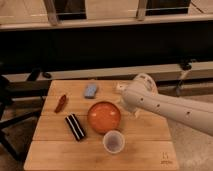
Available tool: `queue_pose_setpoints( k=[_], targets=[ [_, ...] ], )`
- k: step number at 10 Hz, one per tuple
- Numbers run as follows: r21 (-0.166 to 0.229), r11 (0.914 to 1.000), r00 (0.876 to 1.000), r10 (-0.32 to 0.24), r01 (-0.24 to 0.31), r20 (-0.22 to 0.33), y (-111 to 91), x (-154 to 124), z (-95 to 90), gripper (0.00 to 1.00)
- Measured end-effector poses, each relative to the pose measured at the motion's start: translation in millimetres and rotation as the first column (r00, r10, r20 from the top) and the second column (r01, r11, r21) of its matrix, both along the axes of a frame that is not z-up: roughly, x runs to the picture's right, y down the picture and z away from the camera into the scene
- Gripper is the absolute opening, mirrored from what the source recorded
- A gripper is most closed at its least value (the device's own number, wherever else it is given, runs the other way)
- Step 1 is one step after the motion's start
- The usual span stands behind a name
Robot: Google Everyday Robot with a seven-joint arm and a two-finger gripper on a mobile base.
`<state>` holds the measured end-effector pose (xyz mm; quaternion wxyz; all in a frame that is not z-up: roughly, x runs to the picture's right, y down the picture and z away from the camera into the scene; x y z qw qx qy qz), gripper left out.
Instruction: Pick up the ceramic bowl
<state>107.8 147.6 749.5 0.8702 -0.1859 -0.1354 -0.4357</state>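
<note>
The ceramic bowl (104, 116), orange-red, round and shallow, sits on the wooden table (60, 150) just right of its middle. My white arm reaches in from the right. Its rounded end, with the gripper (131, 103), hangs just right of the bowl, by its right rim. The arm's own bulk covers most of the gripper. The gripper is open and holds nothing. The bowl rests free on the table.
A small white cup (113, 142) with a dark inside stands just in front of the bowl. A black striped packet (75, 126) lies to its left, a red-brown item (61, 103) farther left, and a blue sponge (91, 90) behind. A small white object (120, 88) lies near the arm's end.
</note>
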Motion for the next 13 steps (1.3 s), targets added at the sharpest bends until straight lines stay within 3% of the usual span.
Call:
queue_pose_setpoints(
  k=[5,9,13],
  targets=[
    [-0.018,0.9980,0.995,-0.059,0.060,0.076,7.3,-10.6,10.0,0.80],
    [-0.033,0.9947,0.987,-0.092,0.097,0.132,24.7,-17.4,31.9,0.80],
    [-0.065,0.9924,0.985,-0.095,0.105,0.142,30.9,-23.3,47.3,0.80]
  ],
)
